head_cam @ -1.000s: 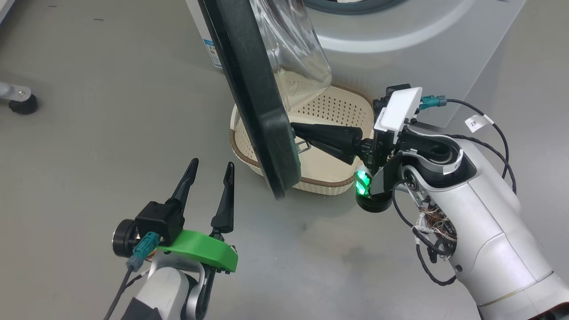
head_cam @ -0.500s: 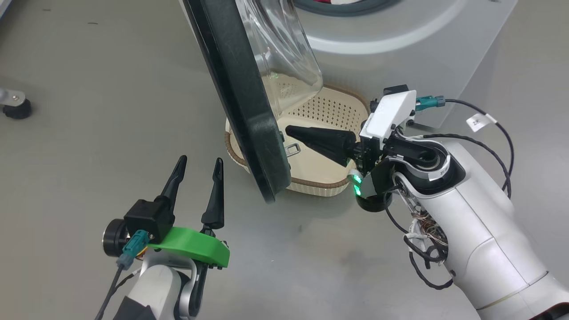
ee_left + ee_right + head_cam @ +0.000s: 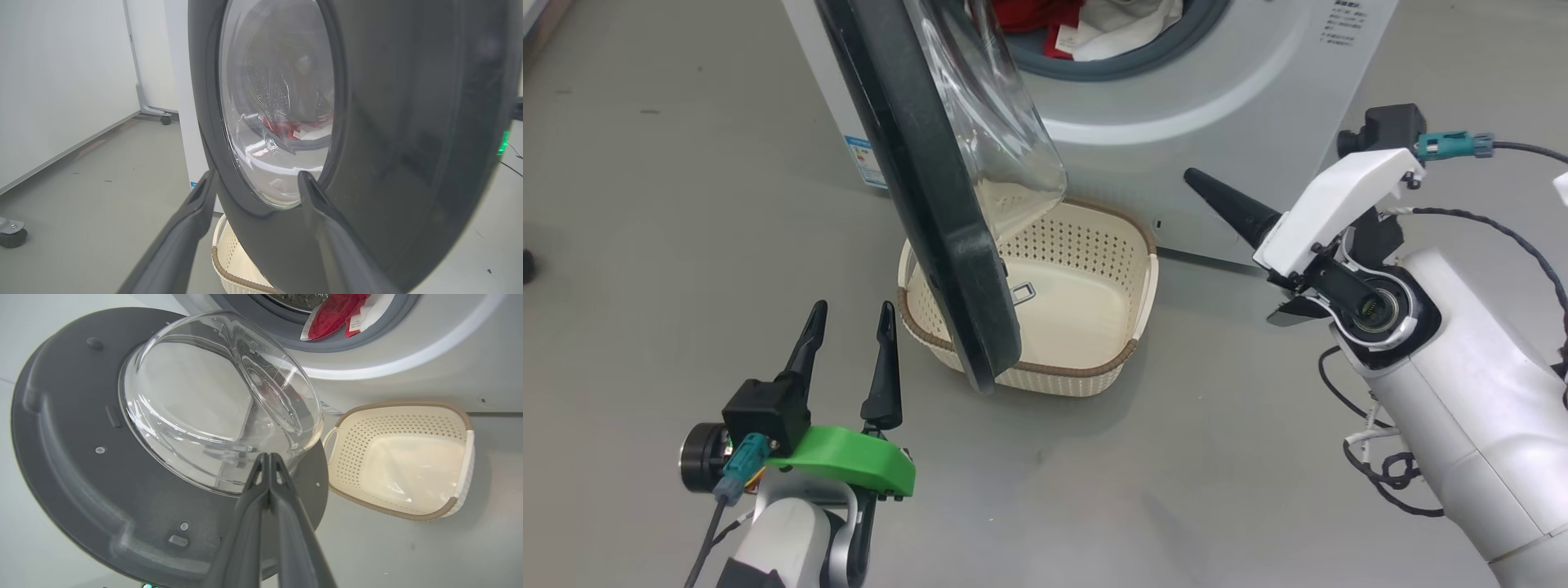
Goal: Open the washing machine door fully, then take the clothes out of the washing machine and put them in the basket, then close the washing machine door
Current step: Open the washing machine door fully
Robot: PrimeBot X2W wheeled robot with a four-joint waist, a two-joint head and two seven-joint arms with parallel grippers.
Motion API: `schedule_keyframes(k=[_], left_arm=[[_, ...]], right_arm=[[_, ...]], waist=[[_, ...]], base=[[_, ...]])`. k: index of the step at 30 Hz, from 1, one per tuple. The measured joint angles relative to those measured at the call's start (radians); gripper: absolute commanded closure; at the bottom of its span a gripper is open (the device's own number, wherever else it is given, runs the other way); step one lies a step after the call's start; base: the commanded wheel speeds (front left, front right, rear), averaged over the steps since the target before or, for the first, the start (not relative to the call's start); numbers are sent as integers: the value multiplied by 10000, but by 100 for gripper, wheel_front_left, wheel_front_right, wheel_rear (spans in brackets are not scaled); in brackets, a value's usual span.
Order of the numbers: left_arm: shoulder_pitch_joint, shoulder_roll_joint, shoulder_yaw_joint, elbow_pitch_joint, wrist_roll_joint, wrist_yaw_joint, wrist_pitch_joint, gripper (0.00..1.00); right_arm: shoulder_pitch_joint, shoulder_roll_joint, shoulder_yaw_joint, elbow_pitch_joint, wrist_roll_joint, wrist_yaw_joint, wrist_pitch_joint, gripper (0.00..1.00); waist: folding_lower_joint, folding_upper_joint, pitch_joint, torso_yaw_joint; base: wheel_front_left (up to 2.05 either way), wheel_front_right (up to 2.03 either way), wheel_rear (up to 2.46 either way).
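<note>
The left pincer [image 3: 854,306] is hovering low, its fingers spread wide and holding nothing. Just to its right, the washing machine door [image 3: 931,204] is standing edge-on, hanging over the cream basket [image 3: 1094,380]. Red and white clothes [image 3: 1029,12] are lying in the mouth of the washing machine [image 3: 1217,98], up and left of the right pincer [image 3: 1191,173], whose fingers are pressed together and empty. The door-opening step seems nearly finished. Next, the right pincer would need to spread its fingers and reach in for the clothes.

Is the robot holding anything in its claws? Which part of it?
Nothing is held. The left claw is open and empty beside the door. The right claw is shut on nothing, apart from the door.
</note>
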Motion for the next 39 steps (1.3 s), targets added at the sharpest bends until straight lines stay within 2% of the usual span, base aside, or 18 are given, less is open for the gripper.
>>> schedule_keyframes(k=[6,13,26,32,39], left_arm=[[254,2,410,130,159,38,0,0],[589,2,803,153,286,38,0,0],[939,4,1292,-27,328,38,0,0],[1042,6,1363,-29,336,35,0,0],[1135,8,1588,-38,364,23,0,0]], right_arm=[[146,-821,625,-113,-2272,109,-1453,100],[736,-1461,897,-263,-4057,82,-3168,100],[2394,-1674,798,-596,-5637,-947,-6071,100],[3152,-1695,679,-736,-6264,-1553,-6109,100],[3865,-1509,278,-1001,-6878,-1806,-6092,100]], waist=[[0,0,-432,-458],[0,0,-876,-1023],[0,0,-1340,-1816],[0,0,-1419,-2020],[0,0,-1487,-2120]], base=[[0,0,0],[0,0,0],[0,0,0],[0,0,0],[0,0,0]])
